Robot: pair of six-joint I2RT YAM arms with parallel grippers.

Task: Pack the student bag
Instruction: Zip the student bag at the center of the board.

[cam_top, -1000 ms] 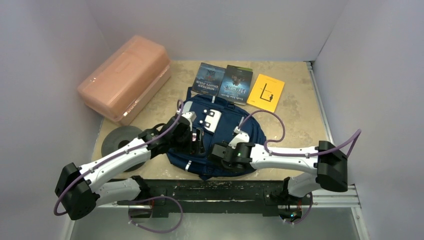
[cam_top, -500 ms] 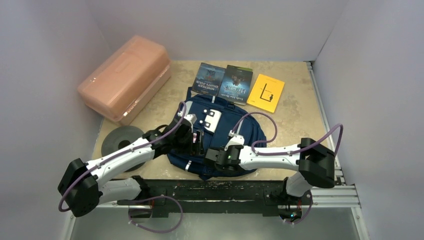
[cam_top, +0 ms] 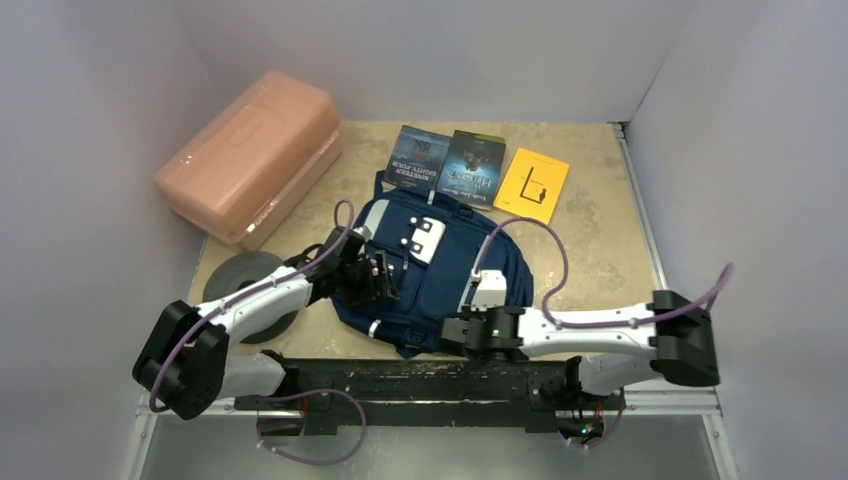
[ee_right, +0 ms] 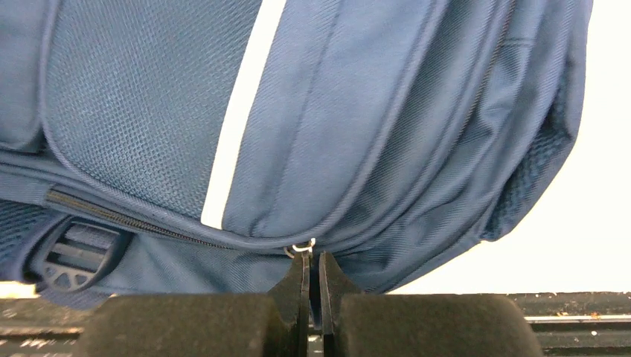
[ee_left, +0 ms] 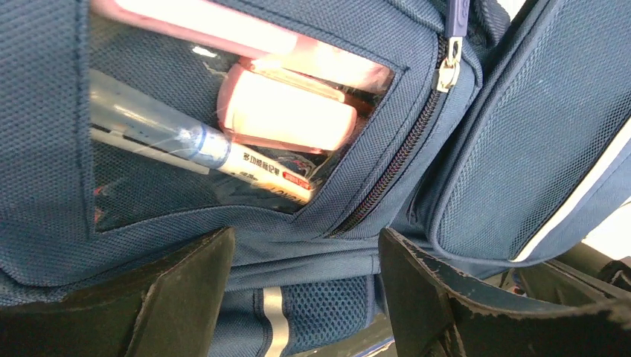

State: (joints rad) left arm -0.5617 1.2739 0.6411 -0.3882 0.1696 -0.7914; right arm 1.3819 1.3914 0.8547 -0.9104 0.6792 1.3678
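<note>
The student bag [cam_top: 445, 265], navy with grey stripes and a white dotted patch, lies flat in the middle of the table. My left gripper [cam_top: 383, 280] stands open at its left side, jaws on either side of a fold of fabric [ee_left: 312, 256] without pinching it. Just beyond them, a see-through pocket [ee_left: 223, 141] holds a pen and pink items, next to a zip slider [ee_left: 448, 71]. My right gripper [cam_top: 452, 330] is at the bag's near edge. Its jaws [ee_right: 311, 260] are shut on the flat tab of a zipper pull, whose metal ring [ee_right: 301, 247] shows at the fingertips.
A salmon-pink plastic box [cam_top: 250, 165] stands at the back left. Three books [cam_top: 418, 158] [cam_top: 475, 167] [cam_top: 532, 185] lie in a row behind the bag. A grey disc [cam_top: 238, 280] lies under the left arm. The black mounting rail [cam_top: 420, 375] runs along the near edge.
My right gripper has drawn back to the bag's near edge and shut on the zipper pull. The left arm has shifted slightly left, its gripper still open.
</note>
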